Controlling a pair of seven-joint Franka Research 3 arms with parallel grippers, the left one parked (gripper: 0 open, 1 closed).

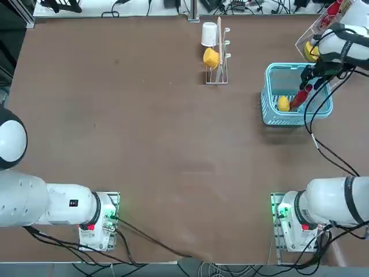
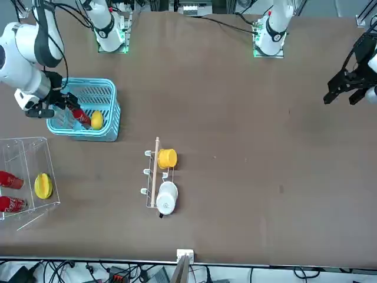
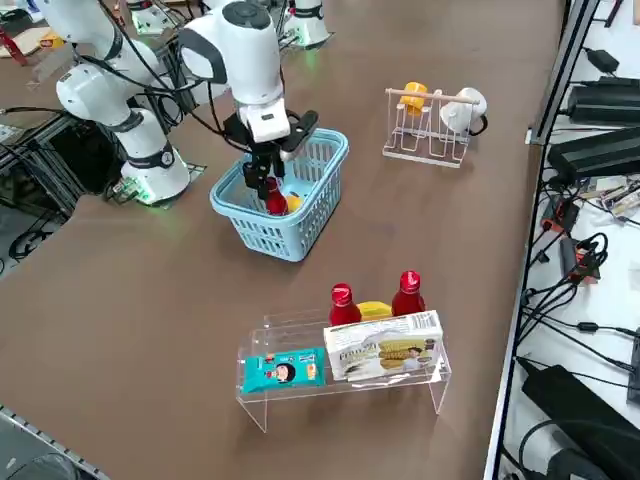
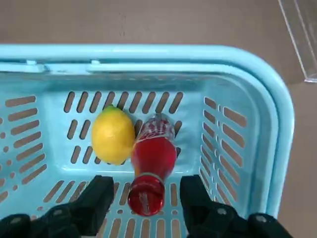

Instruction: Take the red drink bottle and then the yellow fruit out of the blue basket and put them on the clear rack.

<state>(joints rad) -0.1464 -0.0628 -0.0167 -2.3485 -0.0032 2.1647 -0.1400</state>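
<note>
1. Fingers of the right gripper (image 4: 144,202) are standing apart on either side of the red drink bottle (image 4: 151,163) in my wrist view; I am seeing a gap between each pad and the bottle's neck, so nothing is being gripped.
2. I am watching the bottle lying on the slotted floor of the blue basket (image 1: 271,112), with the yellow fruit (image 4: 113,135) sitting just beside it and touching its side.
3. In my top view the basket is sitting at the right of the frame, the gripper reaching down into it from the upper right.
4. In my side view the clear rack (image 3: 345,385) is standing at the lower middle of the frame, well apart from the basket, and is holding two red bottles, a yellow fruit and some packets.
5. A white peg stand (image 1: 217,60) with two cups is standing at the top centre of the top view.
</note>
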